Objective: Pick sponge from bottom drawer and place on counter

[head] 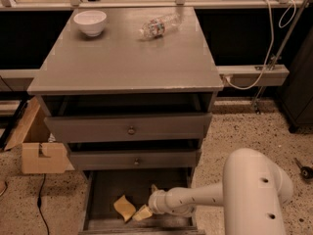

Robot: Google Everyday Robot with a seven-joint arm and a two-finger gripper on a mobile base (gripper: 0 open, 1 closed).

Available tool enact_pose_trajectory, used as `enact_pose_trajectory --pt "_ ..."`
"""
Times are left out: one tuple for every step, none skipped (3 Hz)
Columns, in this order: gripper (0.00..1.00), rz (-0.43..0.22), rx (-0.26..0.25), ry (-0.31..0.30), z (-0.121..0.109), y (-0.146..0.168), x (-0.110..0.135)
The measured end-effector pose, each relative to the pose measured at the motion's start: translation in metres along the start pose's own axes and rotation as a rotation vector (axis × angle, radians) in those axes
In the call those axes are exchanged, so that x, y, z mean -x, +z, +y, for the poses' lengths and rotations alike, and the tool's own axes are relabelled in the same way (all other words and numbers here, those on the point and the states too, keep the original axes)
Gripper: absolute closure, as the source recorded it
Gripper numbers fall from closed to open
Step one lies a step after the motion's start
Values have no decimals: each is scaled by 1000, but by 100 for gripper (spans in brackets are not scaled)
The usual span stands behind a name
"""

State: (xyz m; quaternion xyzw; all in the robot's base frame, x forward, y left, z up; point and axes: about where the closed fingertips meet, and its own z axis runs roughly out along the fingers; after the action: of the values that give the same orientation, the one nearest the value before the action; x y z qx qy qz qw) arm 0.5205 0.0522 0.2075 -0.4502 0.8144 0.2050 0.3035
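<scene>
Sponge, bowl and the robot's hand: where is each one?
Sponge (pixel 124 207): camera view, middle of the slab, in the drawer (pixel 105 195).
Bowl (pixel 90 28): camera view, outer wall, on the counter (pixel 127 58).
Hand (pixel 147 202): camera view, between fingertips, in the drawer beside the sponge.

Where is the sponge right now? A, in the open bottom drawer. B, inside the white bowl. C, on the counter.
A: the sponge lies on the bottom drawer floor, with the tool close beside it, low inside that drawer.
</scene>
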Motion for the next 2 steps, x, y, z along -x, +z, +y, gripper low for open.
enact_pose_trajectory --pt "0 10 29 19 13 39 -3" --pt "0 26 57 43 30 70 -2"
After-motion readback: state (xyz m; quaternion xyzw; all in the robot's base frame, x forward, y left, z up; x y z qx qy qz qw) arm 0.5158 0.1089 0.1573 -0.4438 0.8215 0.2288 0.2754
